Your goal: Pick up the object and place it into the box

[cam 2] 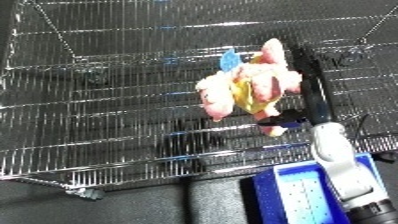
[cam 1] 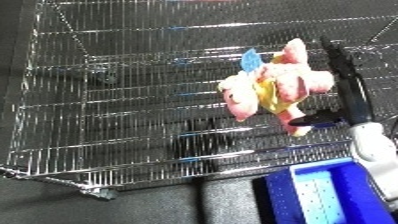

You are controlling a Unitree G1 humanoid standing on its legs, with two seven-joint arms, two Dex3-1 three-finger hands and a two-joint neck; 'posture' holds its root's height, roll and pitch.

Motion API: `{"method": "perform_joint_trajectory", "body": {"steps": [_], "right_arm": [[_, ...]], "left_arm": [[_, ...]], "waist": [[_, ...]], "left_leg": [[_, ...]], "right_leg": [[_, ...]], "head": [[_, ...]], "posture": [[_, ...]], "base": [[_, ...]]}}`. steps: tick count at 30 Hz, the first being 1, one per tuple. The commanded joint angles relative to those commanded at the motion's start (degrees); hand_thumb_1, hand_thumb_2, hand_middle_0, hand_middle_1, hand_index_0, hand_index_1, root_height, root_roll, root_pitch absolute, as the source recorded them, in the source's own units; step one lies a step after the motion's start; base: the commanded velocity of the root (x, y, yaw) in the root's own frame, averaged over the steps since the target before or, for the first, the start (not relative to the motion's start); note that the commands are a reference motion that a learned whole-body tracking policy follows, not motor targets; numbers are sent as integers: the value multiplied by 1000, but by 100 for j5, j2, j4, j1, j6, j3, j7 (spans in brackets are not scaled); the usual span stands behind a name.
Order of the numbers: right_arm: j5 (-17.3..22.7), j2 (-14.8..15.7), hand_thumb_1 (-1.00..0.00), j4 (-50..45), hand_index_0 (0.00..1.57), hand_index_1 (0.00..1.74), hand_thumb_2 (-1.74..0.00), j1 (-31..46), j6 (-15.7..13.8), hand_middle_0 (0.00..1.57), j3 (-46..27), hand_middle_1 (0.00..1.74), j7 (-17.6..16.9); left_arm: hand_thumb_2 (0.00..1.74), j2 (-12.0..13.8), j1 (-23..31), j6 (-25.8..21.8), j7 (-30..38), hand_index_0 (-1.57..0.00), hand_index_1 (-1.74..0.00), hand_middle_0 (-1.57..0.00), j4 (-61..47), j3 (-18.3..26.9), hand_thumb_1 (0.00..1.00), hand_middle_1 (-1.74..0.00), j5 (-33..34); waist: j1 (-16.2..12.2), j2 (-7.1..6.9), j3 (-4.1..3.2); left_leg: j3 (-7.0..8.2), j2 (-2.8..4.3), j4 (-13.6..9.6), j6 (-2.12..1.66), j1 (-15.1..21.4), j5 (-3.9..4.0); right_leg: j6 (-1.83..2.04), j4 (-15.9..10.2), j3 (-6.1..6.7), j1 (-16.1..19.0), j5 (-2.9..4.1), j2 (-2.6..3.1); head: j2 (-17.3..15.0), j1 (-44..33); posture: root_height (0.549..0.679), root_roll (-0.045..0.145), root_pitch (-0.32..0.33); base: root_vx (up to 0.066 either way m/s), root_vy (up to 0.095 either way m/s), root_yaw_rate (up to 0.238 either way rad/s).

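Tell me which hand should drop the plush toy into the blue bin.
Right. The right hand already is beside the pink plush toy on the wire cart, and the blue bin sits just below it. No left hand shows.

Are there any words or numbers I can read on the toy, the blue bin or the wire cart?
No words or numbers show anywhere.
Plush toy: pink and yellow with a blue tag-like bit, but no letters can be made out on it.
Blue bin: plain, no label in view.
Wire cart: bare metal, no sign.
Right hand, black, at the toy: no marking to read.
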Motion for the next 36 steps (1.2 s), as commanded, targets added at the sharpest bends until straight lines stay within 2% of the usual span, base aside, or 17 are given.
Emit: {"method": "perform_joint_trajectory", "body": {"steps": [5, 7, 12, 16, 22, 23, 28, 36], "right_arm": [[-68, -249, 0, 994, 0, 0, 0, -994, 52, 0, 587, 0, -9], [-71, -288, 0, 1598, 0, 0, 0, -1598, 51, 0, 972, 0, 11], [-47, -323, 0, 2886, 0, 0, 0, -2934, 71, 0, 1874, 0, 101], [61, -356, 0, 3390, 0, 0, 0, -3407, 140, 0, 2194, 0, 201], [253, -355, 0, 3728, 0, 0, 0, -3592, 178, 0, 2317, 0, 350], [263, -348, -50, 3791, 79, 87, -87, -3586, 199, 79, 2338, 87, 392], [230, -307, -300, 3998, 471, 522, -522, -3484, 276, 471, 2381, 522, 536], [135, -173, -700, 3911, 1099, 1218, -1218, -3198, 252, 1099, 2296, 1218, 568]], "left_arm": [[1740, 102, 71, -106, -8, -1570, -1740, -1570, -78, -134, 1000, -1740, -41], [1740, 125, 104, -146, -21, -1570, -1740, -1570, -124, -168, 1000, -1740, -62], [1740, 146, 190, -208, -50, -1570, -1740, -1570, -212, -185, 1000, -1740, -120], [1740, 99, 240, -200, -52, -1570, -1740, -1570, -221, -165, 1000, -1740, -182], [1740, 66, 282, -187, -50, -1570, -1740, -1570, -232, -159, 1000, -1740, -242], [1740, 62, 293, -187, -52, -1570, -1740, -1570, -238, -157, 1000, -1740, -265], [1740, 60, 352, -196, -46, -1570, -1740, -1570, -275, -94, 1000, -1740, -371], [1740, 36, 408, -209, 1, -1570, -1740, -1570, -235, 18, 1000, -1740, -419]], "waist": [[102, 193, 60], [124, 280, 87], [137, 472, 101], [148, 556, 101], [177, 599, 101], [189, 606, 101], [228, 638, 101], [235, 591, 101]], "left_leg": [[-1, -72, 10, -26, -124, 36], [-6, -101, 15, -40, -228, 66], [-26, -159, 7, -73, -561, 153], [-46, -182, 9, -83, -755, 182], [-66, -187, 13, -90, -849, 187], [-71, -185, 6, -92, -861, 189], [-98, -168, -45, -102, -888, 202], [-117, -120, -63, -111, -881, 196]], "right_leg": [[-11, 83, 27, -190, -13, -22], [-23, 125, 31, -324, -14, -29], [-49, 198, 30, -708, 3, -42], [-69, 249, 24, -921, -2, -40], [-83, 284, 12, -1007, -23, -40], [-84, 283, 7, -1010, -29, -42], [-83, 250, -20, -991, -43, -48], [-76, 224, -74, -931, -57, -45]], "head": [[201, 130], [433, 286], [678, 440], [783, 496], [889, 559], [1016, 613], [1147, 631], [1102, 600]], "posture": [[626, 92, -63], [626, 94, -49], [626, 99, -3], [625, 103, 24], [624, 106, 38], [623, 106, 40], [623, 105, 48], [624, 101, 46]], "base": [[14, 27, 7], [7, 19, 22], [-3, 2, 47], [-4, -17, 52], [0, -15, 27], [8, -28, 41], [11, -21, 36], [0, -14, 17]]}}
